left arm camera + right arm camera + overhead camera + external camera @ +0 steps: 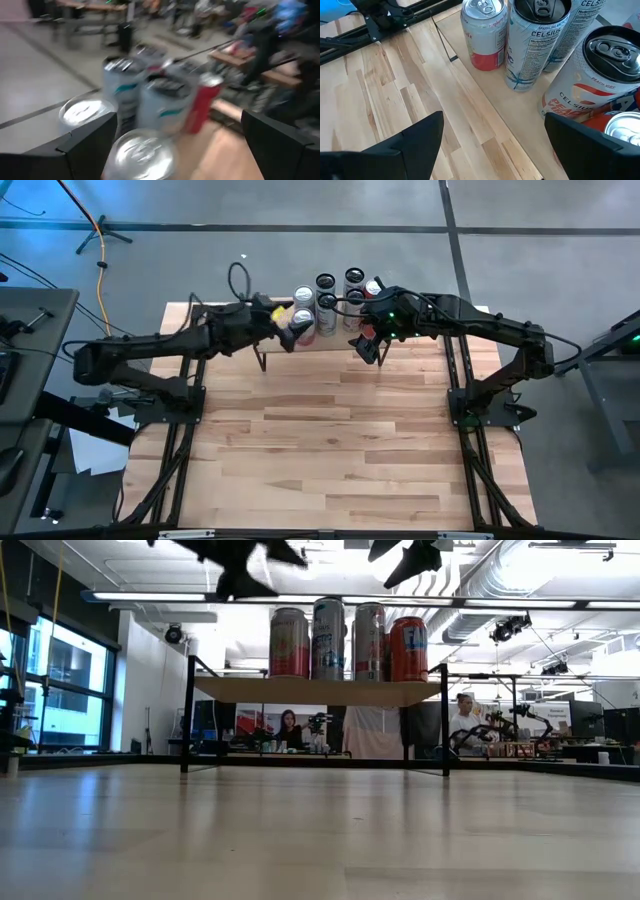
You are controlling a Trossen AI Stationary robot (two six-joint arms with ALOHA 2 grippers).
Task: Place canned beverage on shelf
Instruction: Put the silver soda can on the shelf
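The shelf (pixel 320 691), a light wood plank on thin black legs, stands at the table's far edge. Several beverage cans (pixel 328 638) stand upright on it in a cluster (pixel 328 298). My left gripper (pixel 287 332) is open at the cluster's left end, its fingers either side of a silver-topped can (pixel 142 154) and a little above it. My right gripper (pixel 368 346) hangs open over the shelf's near right part (pixel 520 120), beside a white-and-orange can (pixel 592 75). Both grippers are above the cans in the low view.
Bare wooden table (pixel 340 440) reaches from the shelf to the near edge. The arms' black frames (pixel 170 430) run along both sides. Beyond the table, in the room behind, people sit at desks (pixel 290 730).
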